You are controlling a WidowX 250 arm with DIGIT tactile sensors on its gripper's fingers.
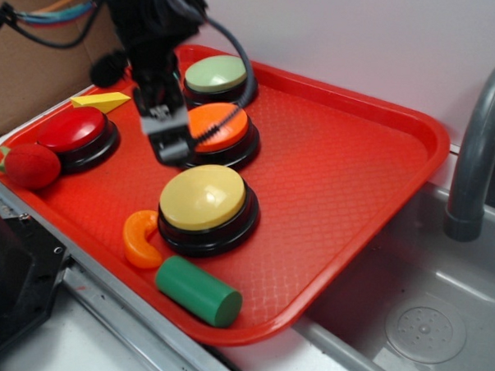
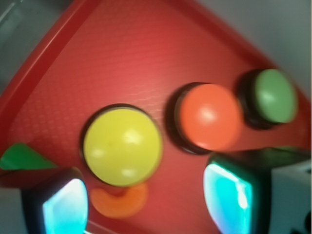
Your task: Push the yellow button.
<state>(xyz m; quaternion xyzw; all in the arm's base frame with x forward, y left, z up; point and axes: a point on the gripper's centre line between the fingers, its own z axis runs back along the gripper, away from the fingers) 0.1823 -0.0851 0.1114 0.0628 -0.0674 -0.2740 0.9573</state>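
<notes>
The red tray holds four buttons; the yellow button sits at centre frame. Above it, the gripper hangs with fingers spread.

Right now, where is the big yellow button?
In the exterior view the yellow button sits near the front of the red tray, just ahead of the orange button, with the orange curved piece touching its left side.

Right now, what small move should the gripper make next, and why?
Probably slide the gripper toward the front of the tray to centre it above the yellow button, then lower. It hangs beside the orange button, short of the yellow dome, and the wrist view shows that dome off-centre between the fingers.
</notes>
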